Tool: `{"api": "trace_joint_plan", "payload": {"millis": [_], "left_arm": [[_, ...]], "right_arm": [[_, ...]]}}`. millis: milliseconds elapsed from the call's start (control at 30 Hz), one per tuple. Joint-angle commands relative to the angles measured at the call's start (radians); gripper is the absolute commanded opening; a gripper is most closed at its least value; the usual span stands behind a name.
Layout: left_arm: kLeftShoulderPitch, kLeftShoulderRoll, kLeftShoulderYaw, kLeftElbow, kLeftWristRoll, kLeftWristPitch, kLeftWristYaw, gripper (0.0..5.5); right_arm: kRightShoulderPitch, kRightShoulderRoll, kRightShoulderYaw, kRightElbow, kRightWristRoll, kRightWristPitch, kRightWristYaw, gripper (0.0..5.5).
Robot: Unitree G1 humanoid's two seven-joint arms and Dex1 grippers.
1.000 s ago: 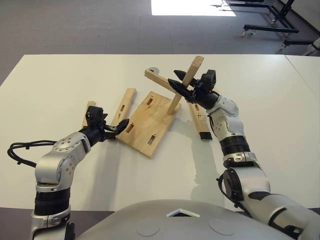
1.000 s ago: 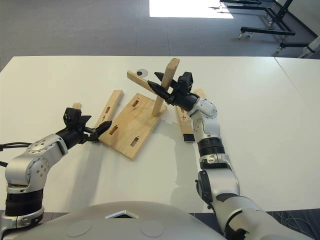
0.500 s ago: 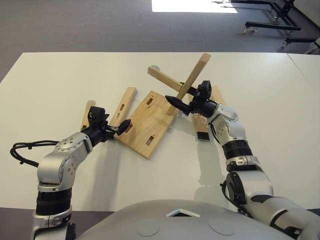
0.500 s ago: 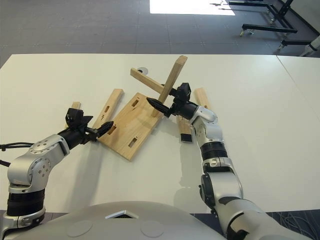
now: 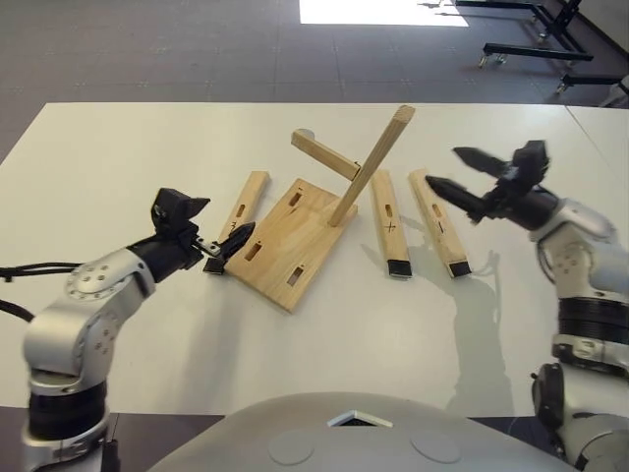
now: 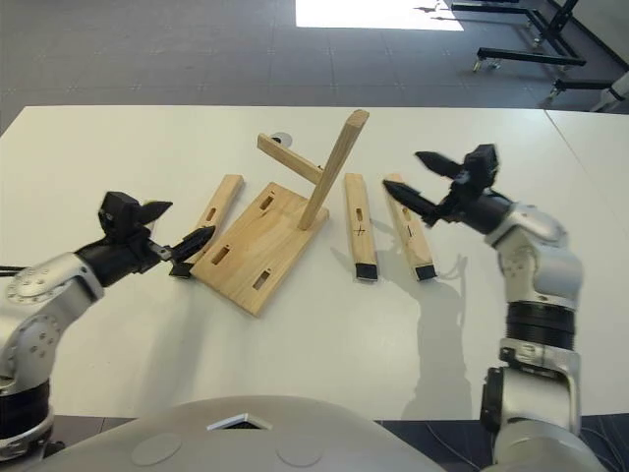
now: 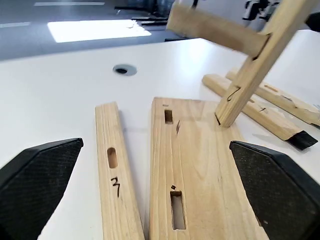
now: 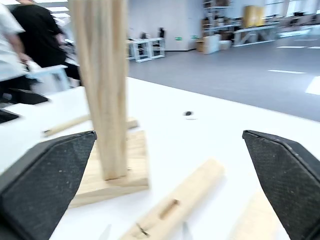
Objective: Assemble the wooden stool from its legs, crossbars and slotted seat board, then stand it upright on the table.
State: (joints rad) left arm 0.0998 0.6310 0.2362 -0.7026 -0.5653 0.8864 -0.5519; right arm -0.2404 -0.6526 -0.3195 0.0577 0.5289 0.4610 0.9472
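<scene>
first leg (image 5: 371, 165) and crossbar (image 5: 322, 154) stood in the seat board (image 5: 285, 241); right claw (image 5: 444, 168), spread and empty, hovered near a loose leg (image 5: 438, 221), likely the next grasp; left claw (image 5: 218, 220), spread, beside the board.

Pencilled "3"-like mark on leftmost leg (image 7: 117, 175); cross on middle leg (image 5: 389, 224)

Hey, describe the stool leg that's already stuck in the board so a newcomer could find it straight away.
On the white table, find the flat seat board near the middle. One leg rises tilted from near its right corner, with a crossbar jutting from it. The other legs lie flat on the table.
</scene>
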Motion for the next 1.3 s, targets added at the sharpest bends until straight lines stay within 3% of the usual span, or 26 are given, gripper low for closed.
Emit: {"api": "trace_joint_plan", "payload": {"millis": [33, 200, 433, 667, 1000, 1167, 1300], "left_arm": [[0.097, 0.176, -0.013, -0.019, 0.11, -0.117, -0.114, 5.4], [0.107, 0.178, -0.056, 0.078, 0.201, -0.224, -0.114, 5.4], [0.077, 0.141, -0.072, 0.102, 0.209, -0.242, -0.087, 5.4], [0.068, 0.121, -0.08, 0.118, 0.218, -0.239, -0.063, 5.4], [0.053, 0.101, -0.068, 0.151, 0.223, -0.241, -0.055, 5.4], [0.046, 0.085, -0.061, 0.165, 0.219, -0.243, -0.044, 5.4], [-0.002, 0.037, 0.017, 0.198, 0.127, -0.203, -0.034, 5.4]], "right_arm": [[0.068, -0.017, 0.053, -0.189, -0.075, 0.183, -0.205, 5.38], [0.13, 0.084, 0.139, -0.171, -0.177, 0.314, -0.444, 5.38], [0.121, 0.138, 0.117, 0.015, -0.224, 0.334, -0.58, 5.38], [0.156, 0.129, 0.228, 0.112, -0.323, 0.274, -0.574, 4.06], [0.134, 0.151, 0.228, 0.169, -0.301, 0.288, -0.559, 2.23], [0.087, 0.152, 0.198, 0.208, -0.297, 0.284, -0.556, 2.03], [-0.047, 0.098, 0.124, 0.251, -0.266, 0.267, -0.525, 2.03]]}}
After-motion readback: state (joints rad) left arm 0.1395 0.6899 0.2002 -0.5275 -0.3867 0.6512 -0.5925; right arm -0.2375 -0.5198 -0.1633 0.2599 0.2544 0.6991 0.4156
